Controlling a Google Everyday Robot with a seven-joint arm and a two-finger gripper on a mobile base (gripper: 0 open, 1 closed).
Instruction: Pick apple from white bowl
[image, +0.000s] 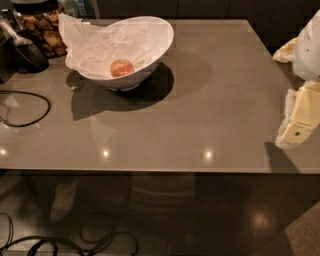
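Observation:
The apple is a small orange-red fruit with a yellowish patch. It lies low in the white bowl, on crumpled white paper that lines the bowl and sticks out to the left. The bowl stands at the back left of the grey table. My gripper is a cream and white piece at the right edge of the view, over the table's right side, far to the right of the bowl and apart from it.
A dark container of brown snacks with a scoop stands at the back left corner, beside the bowl. A black cable loops on the table's left side. More cables lie on the floor in front.

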